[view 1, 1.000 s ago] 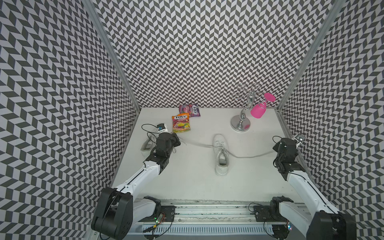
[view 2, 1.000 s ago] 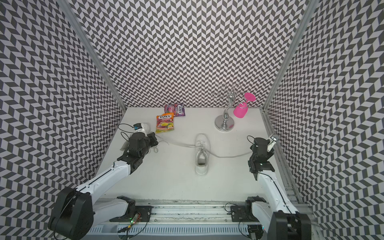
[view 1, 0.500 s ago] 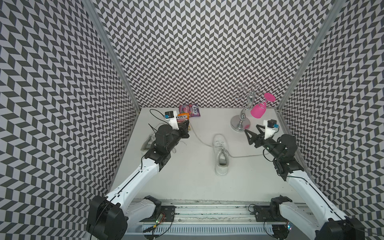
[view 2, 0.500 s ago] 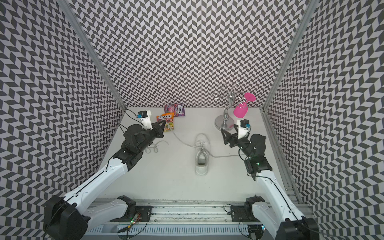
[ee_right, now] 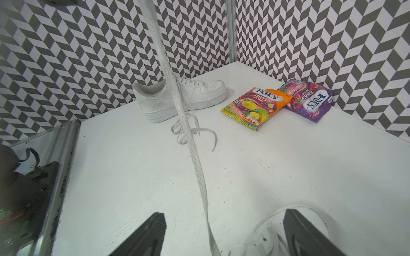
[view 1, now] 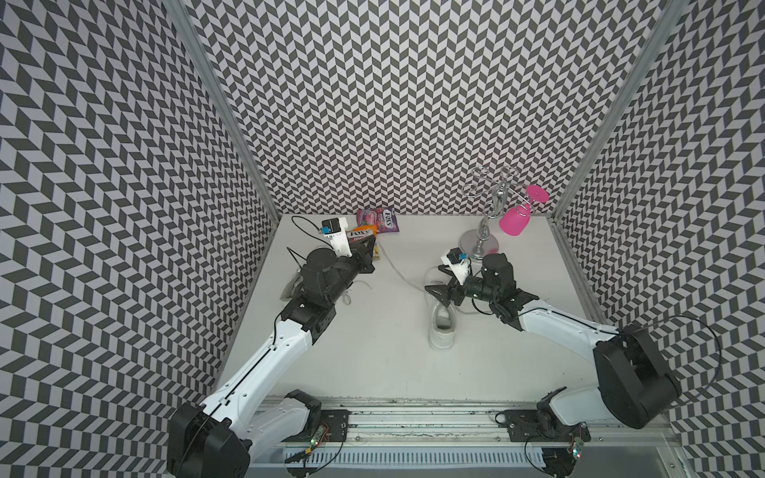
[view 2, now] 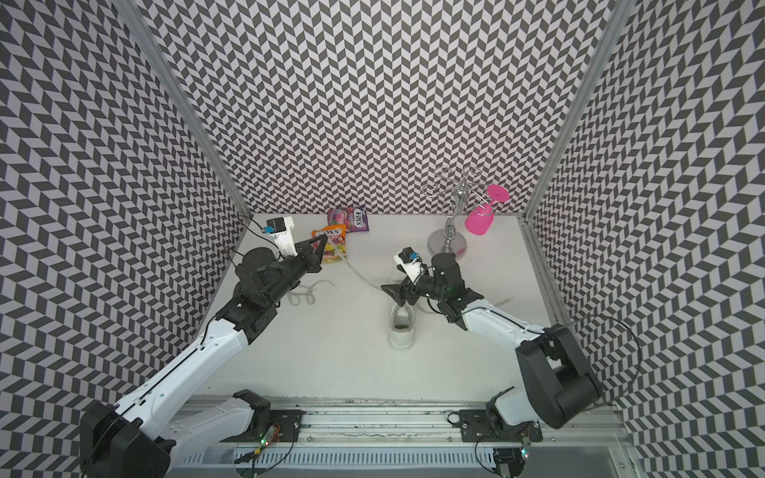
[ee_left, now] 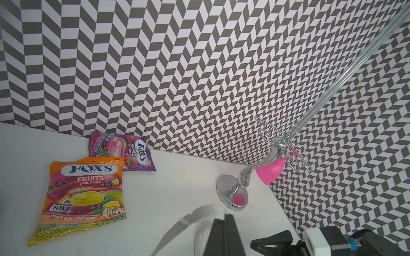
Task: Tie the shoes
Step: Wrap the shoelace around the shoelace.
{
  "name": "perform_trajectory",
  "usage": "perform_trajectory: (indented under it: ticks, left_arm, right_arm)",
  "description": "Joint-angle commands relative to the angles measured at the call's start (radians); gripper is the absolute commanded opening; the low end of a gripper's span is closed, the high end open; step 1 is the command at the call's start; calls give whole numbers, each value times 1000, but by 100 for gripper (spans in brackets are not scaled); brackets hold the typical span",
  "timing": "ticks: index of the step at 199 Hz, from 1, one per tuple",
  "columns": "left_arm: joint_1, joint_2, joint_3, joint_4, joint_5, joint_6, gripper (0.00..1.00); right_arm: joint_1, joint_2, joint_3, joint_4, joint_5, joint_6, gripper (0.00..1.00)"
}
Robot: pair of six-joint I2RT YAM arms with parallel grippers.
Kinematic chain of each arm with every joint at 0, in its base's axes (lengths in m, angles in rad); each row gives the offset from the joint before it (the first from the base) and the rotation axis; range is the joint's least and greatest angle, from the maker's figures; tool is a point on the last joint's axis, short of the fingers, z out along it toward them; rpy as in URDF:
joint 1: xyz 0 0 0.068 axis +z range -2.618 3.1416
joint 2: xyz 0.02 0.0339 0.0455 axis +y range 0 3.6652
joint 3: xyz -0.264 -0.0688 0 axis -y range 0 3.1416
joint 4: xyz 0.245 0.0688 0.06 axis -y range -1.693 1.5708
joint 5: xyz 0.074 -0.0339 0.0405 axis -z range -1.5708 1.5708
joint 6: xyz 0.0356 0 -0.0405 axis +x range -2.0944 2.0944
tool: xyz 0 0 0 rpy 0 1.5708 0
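The left gripper (view 2: pixel 318 244) was fully closed on one lace (view 2: pixel 357 271) of the centre shoe (view 2: pixel 401 327), holding that lace raised and taut from the shoe toward the desk's far-left corner. The right gripper (view 1: pixel 439 278) stood with its jaws spread wide and empty, poised just above the tongue end of the same shoe; in the right wrist view the fingers (ee_right: pixel 153 235) flanked the taut lace without touching it. The second shoe (ee_right: pixel 180 98) lay against the desk's left edge, its laces (ee_right: pixel 192 131) loose on the desk (view 1: pixel 372 351) beside it. Two candy bags (ee_left: pixel 82 199) lay at the far edge, and a chrome stand (view 1: pixel 480 244) carrying a pink glass (view 1: pixel 515 219) stood near the far-right corner. Judged risks: excess tension from the left arm could drag or tip the light centre shoe, or pull the lace through its eyelets. The right jaws, closing off-line, could miss the thin flat lace or pinch the tongue instead. The shoe's other lace (view 1: pixel 542 301), lying slack toward the desk's right edge, could snag under the right arm. A wide swing could strike the stand.
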Motion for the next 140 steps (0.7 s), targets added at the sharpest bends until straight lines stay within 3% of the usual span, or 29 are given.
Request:
perform_trajectory:
  ticks: [1,39,65,122,133,140]
  left_arm:
    - [-1,-15,34,-2,4,-6,0]
    - [-2,-19,35,-7,-4,-2,0]
    - [-2,-15,38,-17,-13,2,0]
    - [-1,-27,31,-38,-57,16,0]
    - [0,-31,25,-44,-69,22,0]
    - [-1,-34,22,-55,-81,26,9]
  right_arm:
    - [30,67,66,-18,19,-53,83]
    - [67,166,128,-39,19,-61,75]
    - [76,201,159,-60,19,-57,60]
    - [76,138,127,-69,59,-61,1]
    - [74,107,111,-64,80,-57,0]
    - [72,86,97,-58,95,-51,0]
